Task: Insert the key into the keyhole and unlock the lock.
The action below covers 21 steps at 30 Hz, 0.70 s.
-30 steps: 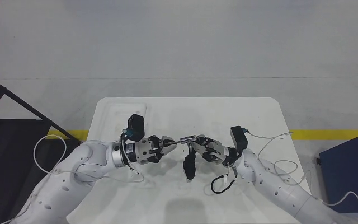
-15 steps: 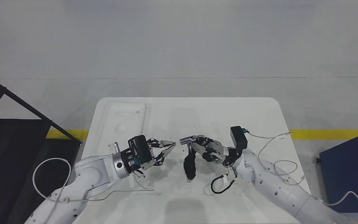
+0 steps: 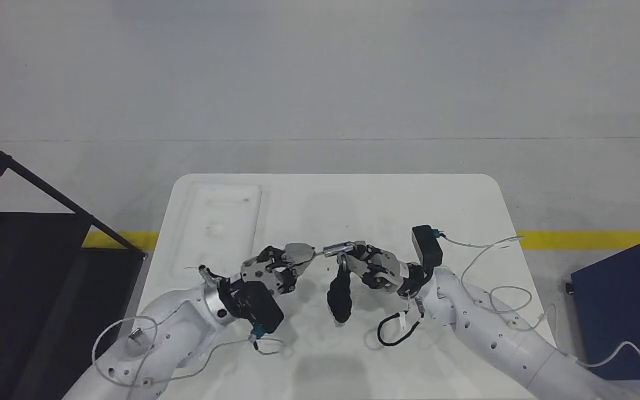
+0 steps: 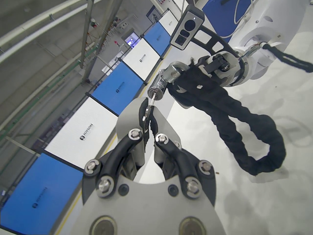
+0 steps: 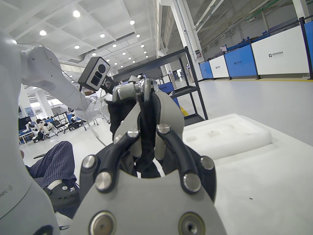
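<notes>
While the left claw (image 4: 148,110) pinches the key (image 4: 152,100) with its tip in the keyhole, the right claw (image 5: 146,86) is clamped shut on the lock (image 4: 158,88), above the desk's (image 3: 440,205) middle, nearer its back edge; its black cable (image 4: 244,123) droops in a loop.

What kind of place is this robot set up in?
Probably a large factory or industrial hall used for robot work. It has a high roof with rows of round ceiling lights, blue and white partition panels fencing off bays, and a yellow floor line beside the white table.
</notes>
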Tool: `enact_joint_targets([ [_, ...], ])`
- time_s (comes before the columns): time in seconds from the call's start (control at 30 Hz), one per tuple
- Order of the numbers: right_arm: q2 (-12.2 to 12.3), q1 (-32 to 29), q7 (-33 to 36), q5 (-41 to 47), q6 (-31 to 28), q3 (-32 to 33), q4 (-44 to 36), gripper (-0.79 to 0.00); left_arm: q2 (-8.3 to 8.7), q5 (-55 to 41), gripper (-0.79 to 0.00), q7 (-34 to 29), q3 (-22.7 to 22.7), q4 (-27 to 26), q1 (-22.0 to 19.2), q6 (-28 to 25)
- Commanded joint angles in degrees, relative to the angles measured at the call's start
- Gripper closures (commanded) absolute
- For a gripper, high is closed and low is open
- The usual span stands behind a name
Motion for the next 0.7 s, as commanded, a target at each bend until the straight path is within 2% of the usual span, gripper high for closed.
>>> enact_joint_targets([
  [0.0,0.0,0.0,0.0,0.0,0.0,0.0,0.0,0.0,-0.28,4.19,0.0,1.07,0.67,0.66,-0.31,3.36],
  [0.2,0.0,0.0,0.0,0.0,0.0,0.0,0.0,0.0,-1.1,19.25,0.0,0.52,2.36,1.66,-1.34,13.14],
  [0.37,0.0,0.0,0.0,0.0,0.0,0.0,0.0,0.0,-1.76,35.73,0.0,-3.48,3.93,2.56,-1.07,21.81],
  [0.67,0.0,0.0,0.0,0.0,0.0,0.0,0.0,0.0,-3.6,48.11,0.0,-10.61,6.52,4.36,-1.79,30.74],
])
